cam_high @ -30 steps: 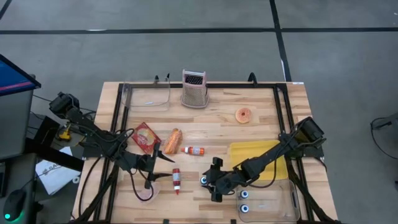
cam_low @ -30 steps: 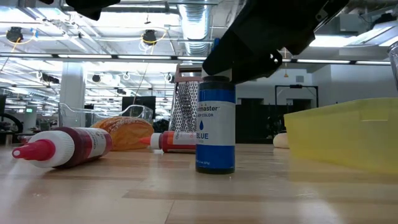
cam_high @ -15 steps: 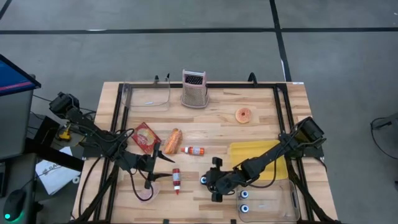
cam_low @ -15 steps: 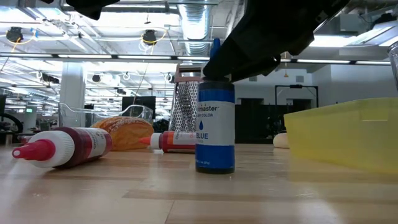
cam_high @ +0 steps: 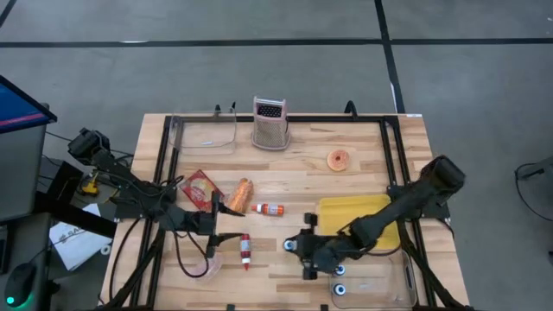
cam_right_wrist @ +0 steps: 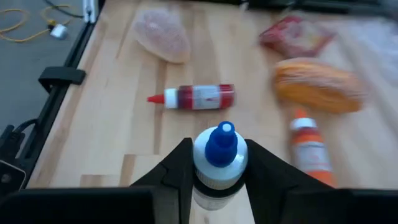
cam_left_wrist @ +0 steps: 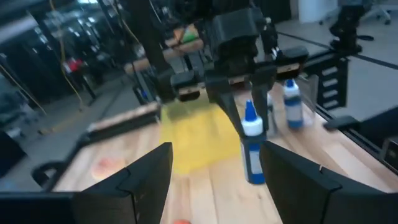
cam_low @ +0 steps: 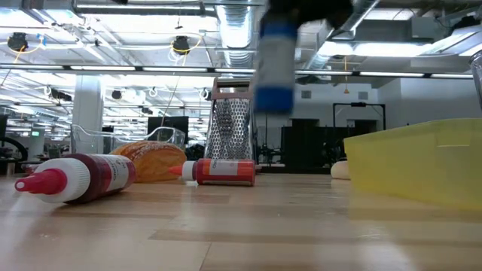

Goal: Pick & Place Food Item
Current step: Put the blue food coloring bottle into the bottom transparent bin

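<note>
While the left claw [cam_high: 226, 222] hangs with its fingers spread and nothing between them above the front left part of the worktop [cam_high: 311, 164], the right claw [cam_high: 300, 250] pinches a blue food-colour bottle [cam_low: 275, 64] just below its blue cap, fingers pressed against both sides of the neck, as the right wrist view shows. In the low view the bottle is upright and clear of the wood, high above the surface, and the left wrist view shows it gripped from above by the other arm's fingers. From above, the held bottle sits near the front middle of the worktop, just left of a yellow tray [cam_high: 346, 210] and close to a clear bin [cam_high: 406, 281] at the front right that holds two more blue-capped bottles [cam_high: 339, 281]. A red-capped bottle [cam_high: 245, 249] lies on its side near the left claw, and an orange-capped bottle [cam_high: 271, 209] lies on its side farther back, beside a bread roll [cam_high: 243, 192] and a red packet [cam_high: 202, 188]. A pale pink piece of meat [cam_right_wrist: 163, 33] lies at the front left. A metal grater [cam_high: 270, 123] stands upright at the back edge beside a clear container [cam_high: 206, 132], and a doughnut [cam_high: 339, 160] rests toward the back right.
</note>
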`<state>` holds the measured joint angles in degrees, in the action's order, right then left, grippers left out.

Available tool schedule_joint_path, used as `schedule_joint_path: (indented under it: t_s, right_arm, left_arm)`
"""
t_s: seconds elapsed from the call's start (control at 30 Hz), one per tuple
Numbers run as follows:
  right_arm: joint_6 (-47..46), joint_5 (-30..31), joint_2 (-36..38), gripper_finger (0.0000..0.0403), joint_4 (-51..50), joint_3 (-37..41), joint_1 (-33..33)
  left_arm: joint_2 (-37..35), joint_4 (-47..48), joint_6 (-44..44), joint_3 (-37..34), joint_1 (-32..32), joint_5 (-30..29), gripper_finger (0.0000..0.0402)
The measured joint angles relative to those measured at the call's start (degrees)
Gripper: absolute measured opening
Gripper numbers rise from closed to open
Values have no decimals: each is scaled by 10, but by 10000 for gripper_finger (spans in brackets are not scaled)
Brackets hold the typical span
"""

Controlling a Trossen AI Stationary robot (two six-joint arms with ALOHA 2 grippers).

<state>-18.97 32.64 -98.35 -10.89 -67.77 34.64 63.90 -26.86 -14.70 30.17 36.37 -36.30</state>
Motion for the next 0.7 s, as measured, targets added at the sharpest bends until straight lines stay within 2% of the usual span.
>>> schedule_joint_path:
  t_s: [0.17, 0.3, 0.47, 0.7]
  right_arm:
    - [-81, 89, 102, 100, -129, -1, 46]
    - [-186, 119, 157, 100, -229, -1, 98]
    - [-308, 150, 181, 100, -328, -1, 176]
    - [-536, 169, 188, 100, -488, -1, 264]
  left_arm:
    - [-2, -35, -24, 0, -36, 4, 236]
    - [-2, -60, -31, 0, -57, 27, 236]
    - [-2, -110, -58, 0, -80, 59, 236]
    - [-2, -131, -59, 0, -88, 87, 236]
